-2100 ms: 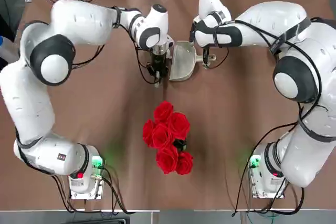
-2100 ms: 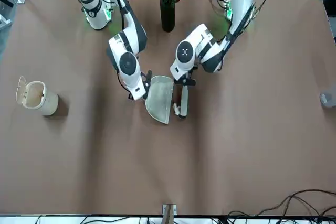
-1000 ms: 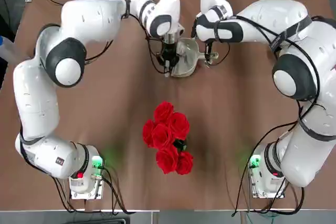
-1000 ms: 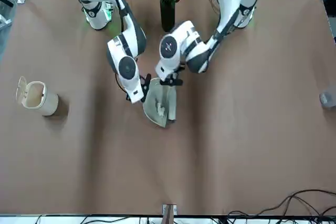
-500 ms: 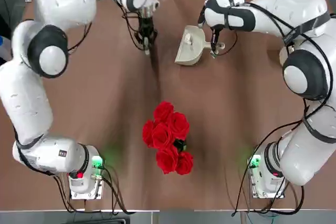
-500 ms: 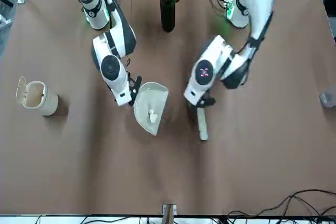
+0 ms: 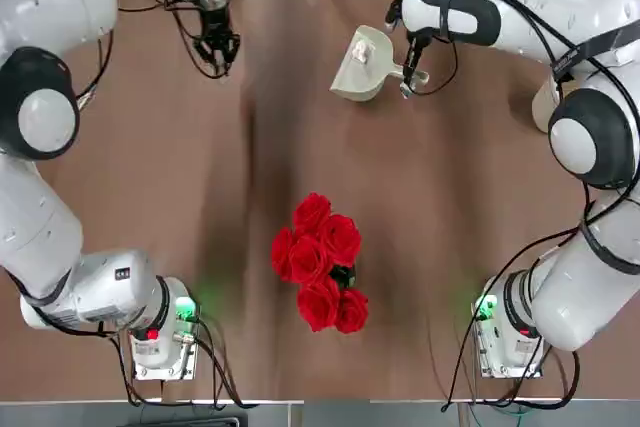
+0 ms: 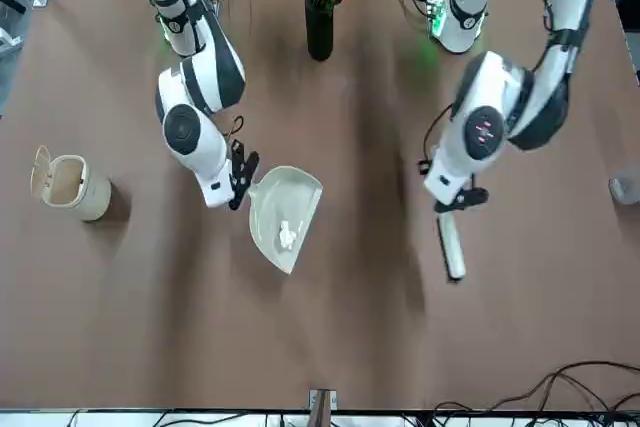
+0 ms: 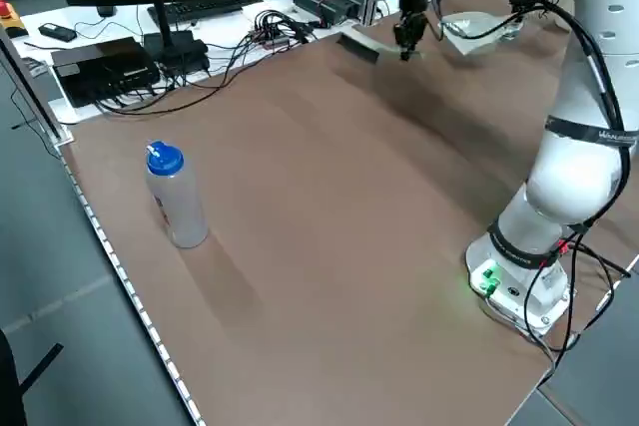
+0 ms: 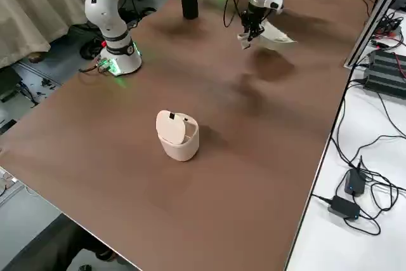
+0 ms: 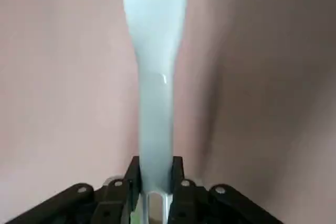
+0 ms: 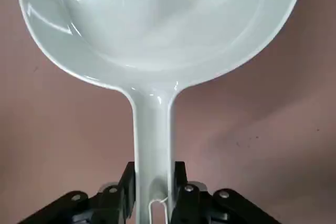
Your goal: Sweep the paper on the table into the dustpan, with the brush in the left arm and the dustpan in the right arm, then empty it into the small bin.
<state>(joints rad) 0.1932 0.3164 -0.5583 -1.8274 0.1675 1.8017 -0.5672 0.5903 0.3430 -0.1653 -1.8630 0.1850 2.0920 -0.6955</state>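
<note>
Looking down from overhead, the right gripper (image 7: 411,78) is clamped on the stubby handle of the cream-beige plastic dustpan (image 7: 358,65), near the far edge of the wide brown table (image 7: 450,197); the left gripper (image 7: 215,47) sits well apart, toward the far left corner, with bare tabletop between them and a bunch of red roses (image 7: 320,259) nearer the bases.

From the front, the tiny crumpled white paper ball (image 8: 288,236) lies inside the dustpan, and the left gripper pinches the slim white brush (image 8: 452,244). The small cream cylindrical bin (image 8: 68,185) stands alone, well aside.

From the left side, a blue-capped bottle (image 9: 174,196) stands near the table's edge.

Both wrist views show the fingers shut tight on their handles.
</note>
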